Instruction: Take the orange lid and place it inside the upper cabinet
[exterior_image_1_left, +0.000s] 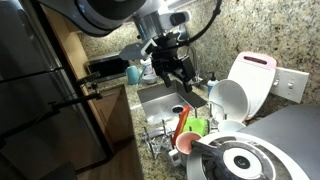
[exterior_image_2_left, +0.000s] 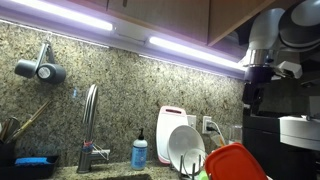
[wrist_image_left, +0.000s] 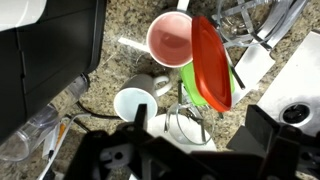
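Note:
The orange lid (wrist_image_left: 210, 62) stands on edge in a dish rack, leaning against a bright green flat piece (wrist_image_left: 193, 82). It also shows in both exterior views (exterior_image_1_left: 182, 122) (exterior_image_2_left: 237, 163). My gripper (wrist_image_left: 185, 150) hangs open well above the rack with nothing between its dark fingers (wrist_image_left: 272, 140). In an exterior view the gripper (exterior_image_1_left: 173, 70) is over the sink, up and to the left of the lid. The upper cabinet (exterior_image_2_left: 180, 12) shows as brown wooden panels along the top, above the light strips; its doors look shut.
A salmon-pink dish (wrist_image_left: 170, 40) and a white cup (wrist_image_left: 133, 103) sit beside the lid in the rack. A white cutting board (exterior_image_1_left: 252, 85) and plates (exterior_image_2_left: 186, 148) stand nearby. The sink (exterior_image_1_left: 165, 100), the faucet (exterior_image_2_left: 90, 125) and the dark refrigerator (exterior_image_1_left: 40, 90) border the area.

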